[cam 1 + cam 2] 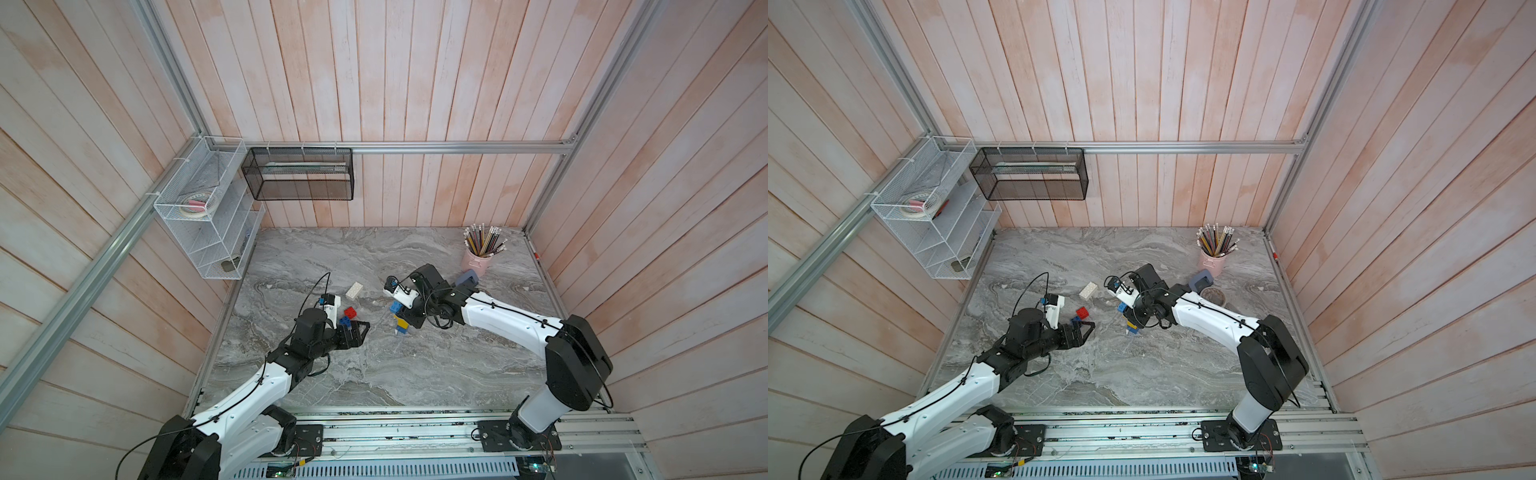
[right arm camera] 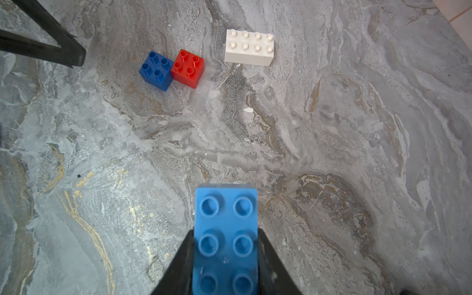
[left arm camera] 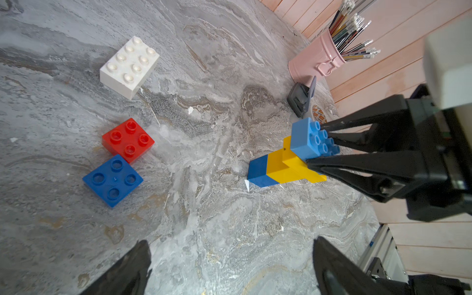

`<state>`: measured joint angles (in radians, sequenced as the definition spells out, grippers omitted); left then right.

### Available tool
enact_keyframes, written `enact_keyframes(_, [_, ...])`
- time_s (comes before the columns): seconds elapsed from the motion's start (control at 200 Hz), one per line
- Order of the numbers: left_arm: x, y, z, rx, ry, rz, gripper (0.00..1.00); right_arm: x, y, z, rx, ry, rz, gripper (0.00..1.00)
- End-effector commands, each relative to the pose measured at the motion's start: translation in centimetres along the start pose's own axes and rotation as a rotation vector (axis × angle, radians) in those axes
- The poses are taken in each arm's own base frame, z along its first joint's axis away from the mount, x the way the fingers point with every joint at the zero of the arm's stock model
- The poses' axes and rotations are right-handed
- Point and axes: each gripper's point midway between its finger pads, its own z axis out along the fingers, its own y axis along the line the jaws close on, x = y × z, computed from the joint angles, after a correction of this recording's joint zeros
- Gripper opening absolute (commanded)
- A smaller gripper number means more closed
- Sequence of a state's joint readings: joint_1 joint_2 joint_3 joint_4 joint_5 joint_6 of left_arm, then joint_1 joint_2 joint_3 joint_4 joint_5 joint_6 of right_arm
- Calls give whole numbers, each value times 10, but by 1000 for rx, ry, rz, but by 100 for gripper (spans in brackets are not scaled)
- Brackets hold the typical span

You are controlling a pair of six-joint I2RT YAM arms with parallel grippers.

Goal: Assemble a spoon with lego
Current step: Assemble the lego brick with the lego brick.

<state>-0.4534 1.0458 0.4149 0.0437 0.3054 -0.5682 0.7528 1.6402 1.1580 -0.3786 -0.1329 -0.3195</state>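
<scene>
while the right pincer (image 3: 316, 146) grips the spoon (image 3: 279, 167), lego (image 3: 128, 139) lies well apart.

2 high top views over table (image 1: 374, 374); 2 close, seemingly oblique wrist views, same red brick (image 3: 128, 140).

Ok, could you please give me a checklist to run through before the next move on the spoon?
1. Right hand shut on the partial spoon: ok.
2. Left hand open and empty: ok.
3. Red brick clear on all sides for a grasp: not ok, the blue brick touches it.
4. White brick studs up, standing apart: ok.
5. Spoon's lower end resting on the table: cannot tell.
</scene>
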Motion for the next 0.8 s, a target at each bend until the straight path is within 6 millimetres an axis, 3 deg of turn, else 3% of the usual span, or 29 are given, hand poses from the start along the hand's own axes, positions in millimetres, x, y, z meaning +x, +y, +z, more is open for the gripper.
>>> enact_keyframes(0.0, [0, -12, 10, 82, 27, 12, 100, 72, 16, 14, -49, 260, -18, 0])
enact_keyframes(0.25, [6, -15, 27, 141, 65, -25, 99, 67, 20, 16, -84, 247, -11, 0])
enact_keyframes(0.69, [-3, -26, 9, 141, 43, 21, 99, 97, 33, 32, -144, 349, 42, 0])
enact_keyframes(0.79, [-6, -28, 4, 137, 34, 30, 99, 95, 32, 31, -138, 340, 59, 0])
